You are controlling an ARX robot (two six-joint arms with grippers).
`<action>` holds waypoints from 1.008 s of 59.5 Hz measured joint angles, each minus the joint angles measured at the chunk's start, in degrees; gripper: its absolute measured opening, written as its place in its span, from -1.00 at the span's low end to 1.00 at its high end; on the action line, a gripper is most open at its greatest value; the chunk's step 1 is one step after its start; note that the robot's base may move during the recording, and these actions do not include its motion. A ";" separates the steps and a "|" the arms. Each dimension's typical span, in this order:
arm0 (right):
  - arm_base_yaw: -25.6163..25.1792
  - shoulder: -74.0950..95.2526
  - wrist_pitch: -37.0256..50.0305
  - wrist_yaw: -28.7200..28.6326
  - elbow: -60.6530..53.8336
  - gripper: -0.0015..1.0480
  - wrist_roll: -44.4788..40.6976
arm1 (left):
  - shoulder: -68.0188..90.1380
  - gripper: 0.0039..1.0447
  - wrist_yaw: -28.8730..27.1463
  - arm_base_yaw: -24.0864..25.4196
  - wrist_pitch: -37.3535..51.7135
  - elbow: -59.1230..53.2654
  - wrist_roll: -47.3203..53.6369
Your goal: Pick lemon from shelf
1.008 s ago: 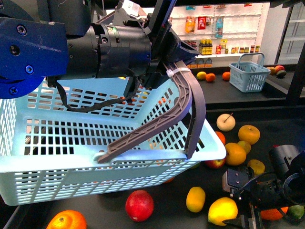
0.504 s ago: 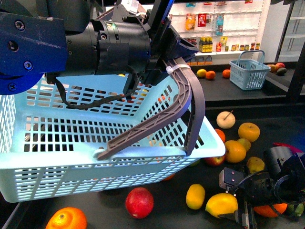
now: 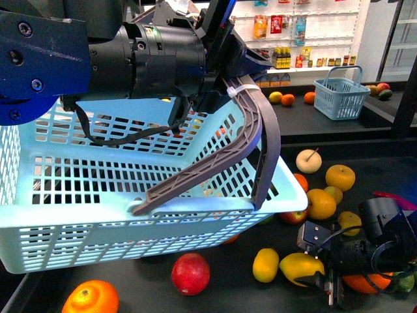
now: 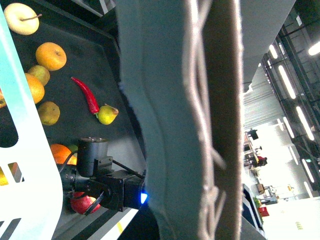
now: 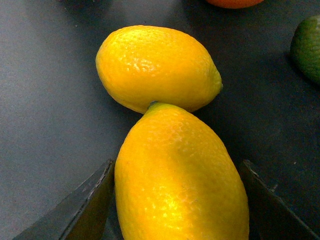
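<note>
The lemon (image 3: 296,266) is bright yellow and lies between the fingers of my right gripper (image 3: 311,270), low over the black shelf deck (image 3: 384,176). In the right wrist view the lemon (image 5: 180,185) fills the space between both dark fingers (image 5: 85,210), and its tip touches a second yellow lemon (image 5: 157,67) ahead of it. That second lemon (image 3: 266,265) lies on the deck. My left gripper (image 3: 225,81) is shut on the grey basket handle (image 3: 251,140) and holds the light blue basket (image 3: 98,228) above the deck. The handle (image 4: 165,120) fills the left wrist view.
A red apple (image 3: 190,274) and an orange (image 3: 91,298) lie under the basket. Oranges (image 3: 322,203), a pale apple (image 3: 309,160) and other fruit crowd the deck to the right. A red chilli (image 4: 87,95) and a green pear (image 4: 106,114) lie further right. A second basket (image 3: 337,98) stands behind.
My right gripper has moved a little up and left with the lemon, closer to the second lemon. The basket and left arm have barely shifted.
</note>
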 joint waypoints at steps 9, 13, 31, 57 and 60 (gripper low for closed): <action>-0.57 -3.61 5.99 0.33 -4.94 0.20 2.56 | 0.00 -0.88 0.02 0.00 0.00 0.00 0.00; -1.07 -6.49 11.34 0.50 -8.04 0.20 5.77 | 0.00 -0.88 0.00 0.00 0.00 0.00 0.00; -3.67 -24.26 36.76 3.89 -20.31 0.19 27.41 | 0.00 -0.88 0.00 0.00 0.00 0.00 0.00; 3.26 -43.95 45.70 2.03 -35.36 0.19 48.35 | 0.00 -0.88 0.00 0.00 0.00 0.00 0.00; 4.74 -44.57 45.70 1.81 -36.83 0.19 48.43 | 0.00 -0.88 0.00 -0.02 0.00 0.00 0.00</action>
